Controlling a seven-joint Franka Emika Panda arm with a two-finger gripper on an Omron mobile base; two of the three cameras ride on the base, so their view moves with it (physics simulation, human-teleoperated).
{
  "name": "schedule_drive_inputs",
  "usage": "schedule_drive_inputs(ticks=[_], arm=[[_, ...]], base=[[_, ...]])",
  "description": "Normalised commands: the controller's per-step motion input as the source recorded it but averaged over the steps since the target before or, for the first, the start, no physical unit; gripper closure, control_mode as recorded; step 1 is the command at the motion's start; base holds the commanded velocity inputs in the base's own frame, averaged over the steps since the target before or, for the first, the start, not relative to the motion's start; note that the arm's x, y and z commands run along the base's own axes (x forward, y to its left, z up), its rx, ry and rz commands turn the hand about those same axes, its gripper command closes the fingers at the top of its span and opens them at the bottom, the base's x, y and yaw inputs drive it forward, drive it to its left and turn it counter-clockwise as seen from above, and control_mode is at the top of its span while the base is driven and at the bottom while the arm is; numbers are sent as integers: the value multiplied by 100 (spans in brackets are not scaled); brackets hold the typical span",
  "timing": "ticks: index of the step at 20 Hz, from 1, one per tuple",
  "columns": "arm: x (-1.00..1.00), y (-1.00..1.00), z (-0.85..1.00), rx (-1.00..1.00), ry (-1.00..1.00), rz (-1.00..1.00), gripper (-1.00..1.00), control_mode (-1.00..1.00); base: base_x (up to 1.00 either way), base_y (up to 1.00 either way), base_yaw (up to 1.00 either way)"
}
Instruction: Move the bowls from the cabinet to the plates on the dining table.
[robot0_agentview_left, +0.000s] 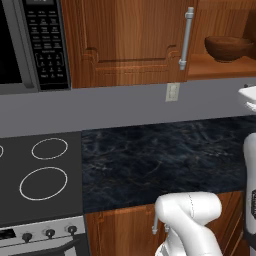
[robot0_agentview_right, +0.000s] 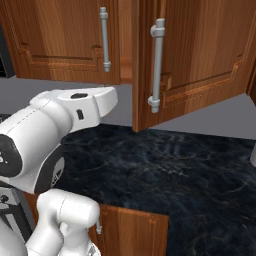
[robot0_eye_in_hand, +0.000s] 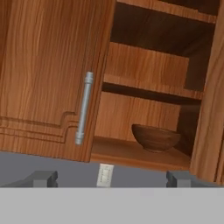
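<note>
Item: dark brown wood-like round bowl (robot0_eye_in_hand: 156, 137), sitting on the lowest shelf (robot0_eye_in_hand: 131, 154) of the open brown wooden cabinet (robot0_eye_in_hand: 43, 78), lying ahead and slightly right of the hand (robot0_eye_in_hand: 111, 178). Hand gaping wide, carrying nothing.

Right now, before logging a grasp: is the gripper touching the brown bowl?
Apart. In the hand view the open gripper sits short of the cabinet, grey wall showing between its fingertips and the brown bowl.

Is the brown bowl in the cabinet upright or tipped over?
Upright. In the hand view the brown bowl sits on its base on the cabinet floor shelf, rim level and facing up; left base view agrees.
</note>
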Motion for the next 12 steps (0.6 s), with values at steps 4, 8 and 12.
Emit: schedule_drive_inputs(ticks=[4,8,12], arm=[[35,30,0,-3,0,-10,-100,-100],[22,21,-2,-3,0,-17,-100,-100],[10,11,0,-3,0,-21,-100,-100]], base=[[0,0,0],[0,0,0],[0,0,0]])
